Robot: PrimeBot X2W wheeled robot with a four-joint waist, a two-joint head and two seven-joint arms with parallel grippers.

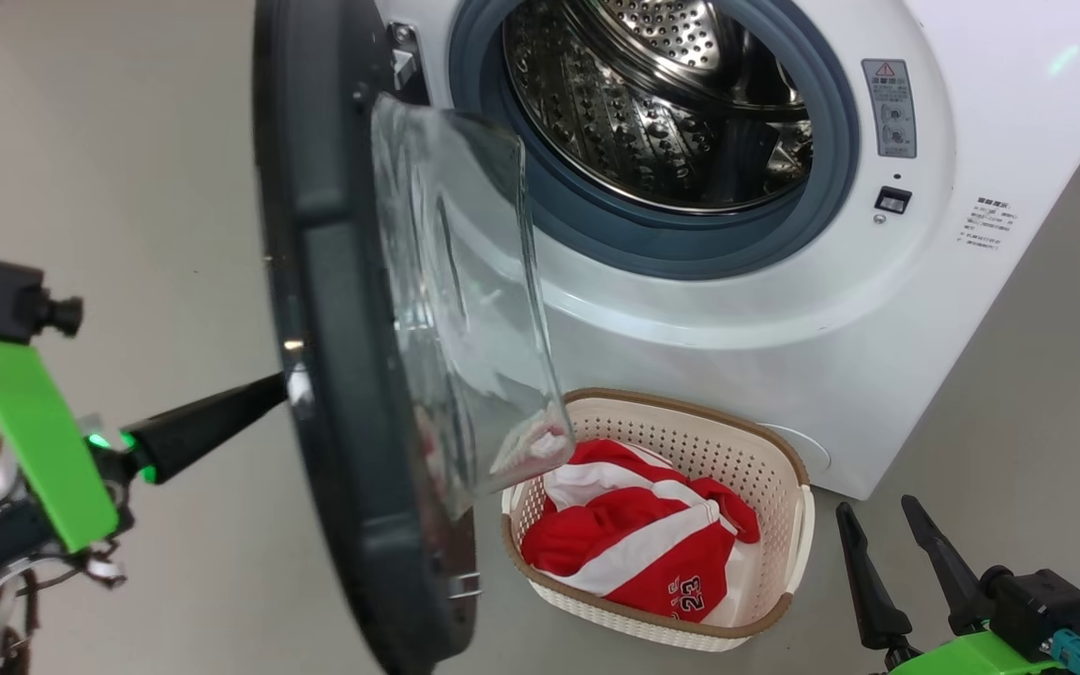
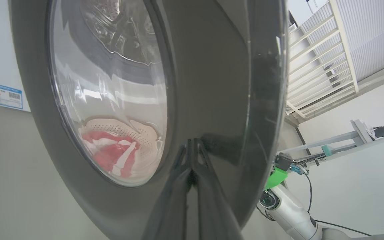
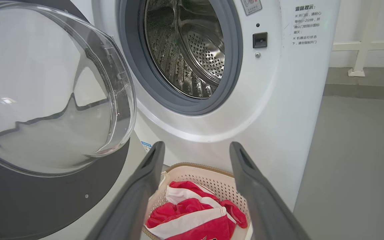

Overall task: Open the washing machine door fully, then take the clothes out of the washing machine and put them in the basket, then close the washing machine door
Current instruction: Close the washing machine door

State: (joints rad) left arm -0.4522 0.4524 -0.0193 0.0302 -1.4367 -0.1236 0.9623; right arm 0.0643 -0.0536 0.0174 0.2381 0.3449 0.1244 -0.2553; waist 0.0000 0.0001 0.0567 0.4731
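The washing machine (image 1: 971,94) stands with its steel drum (image 1: 652,103) showing no clothes. Its door (image 1: 343,328) hangs open, seen edge-on, glass bowl facing the machine. My left gripper (image 1: 279,386) is shut, its tips against the door's black outer rim (image 2: 212,83), where the shut fingers (image 2: 192,143) meet their reflection. The red-and-white clothes (image 1: 634,544) lie in the basket (image 1: 784,459) on the floor below the opening. My right gripper (image 1: 875,506) hovers open to the basket's right, holding nothing; from its wrist, the gripper (image 3: 196,146) frames the basket (image 3: 212,173) and clothes (image 3: 192,216).
Grey floor (image 1: 1046,375) stretches right of the machine. A white railing (image 2: 322,56) shows beyond the door in the left wrist view, and a white post (image 3: 362,50) stands behind the machine. The door swings over the basket's left end.
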